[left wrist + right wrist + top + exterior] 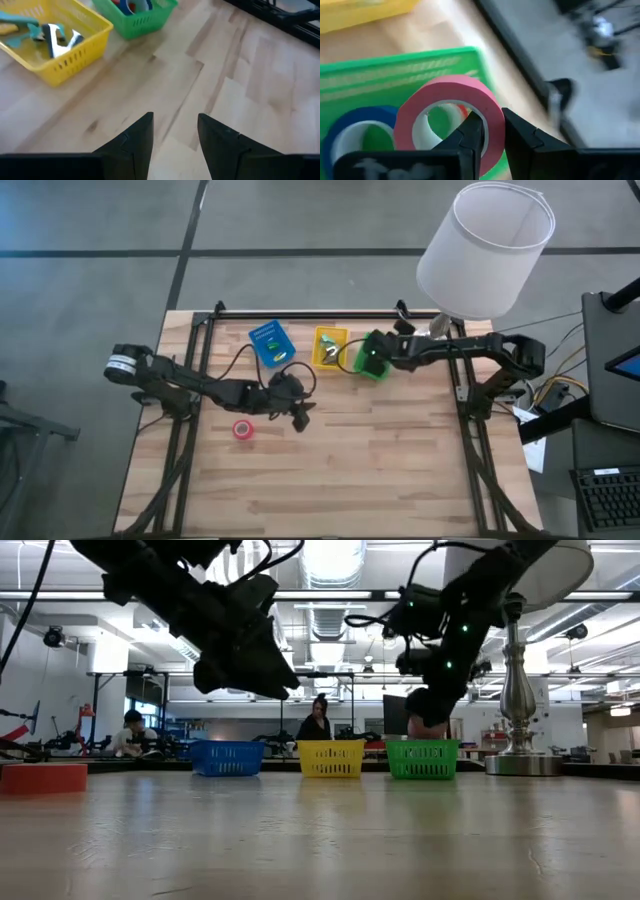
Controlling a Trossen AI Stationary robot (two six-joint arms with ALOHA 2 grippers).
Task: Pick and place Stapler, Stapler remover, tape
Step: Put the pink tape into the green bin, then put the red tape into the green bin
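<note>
My right gripper (492, 125) is over the green bin (372, 358), shut on a pink tape roll (450, 95); in the low view the roll (428, 726) hangs above the bin (422, 758). A blue tape roll (350, 132) lies in that bin. A second pink-red tape roll (242, 429) lies flat on the table, to the left of my left gripper (296, 408). My left gripper (175, 125) is open over bare wood and touches nothing. The yellow bin (60, 50) holds a teal and metal tool (50, 35). My right gripper holds the pink tape roll by its ring wall (490, 117). One finger (470, 132) is inside the centre hole and the other (525, 137) is outside. The roll is lifted clear over the green bin.
A blue bin (268, 343), the yellow bin (330, 345) and the green bin stand in a row along the table's far edge. A lamp with a white shade (485, 250) stands at the far right corner. People are in the room behind (318, 720). Bare wood lies toward the near edge.
</note>
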